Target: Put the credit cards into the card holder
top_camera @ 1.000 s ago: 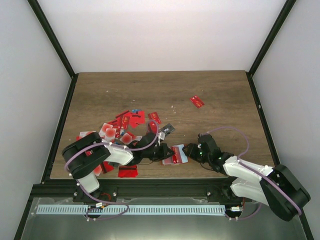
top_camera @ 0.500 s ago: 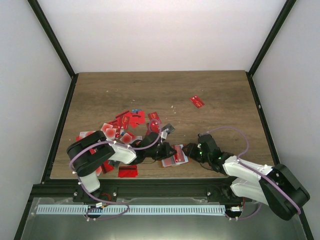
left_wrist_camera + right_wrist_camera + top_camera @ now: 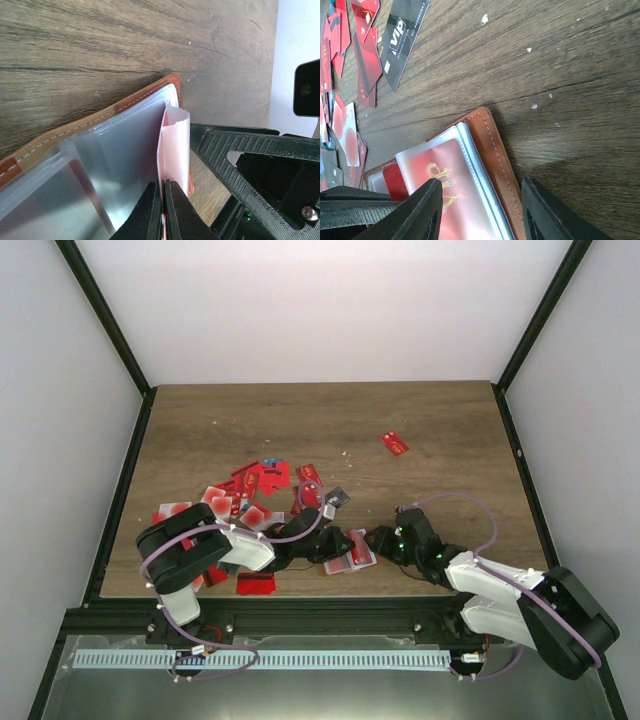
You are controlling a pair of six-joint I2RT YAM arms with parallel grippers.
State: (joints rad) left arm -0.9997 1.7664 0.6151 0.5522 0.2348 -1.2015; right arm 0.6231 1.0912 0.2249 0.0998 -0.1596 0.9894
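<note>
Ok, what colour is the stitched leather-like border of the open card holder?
Orange-brown with pale stitching; the card holder shows best in the right wrist view.

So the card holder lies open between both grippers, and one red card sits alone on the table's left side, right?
No: the top view shows the lone red card on the right side. The card holder does lie open between the left gripper and right gripper.

Card holder lies right of credit cards.
</note>
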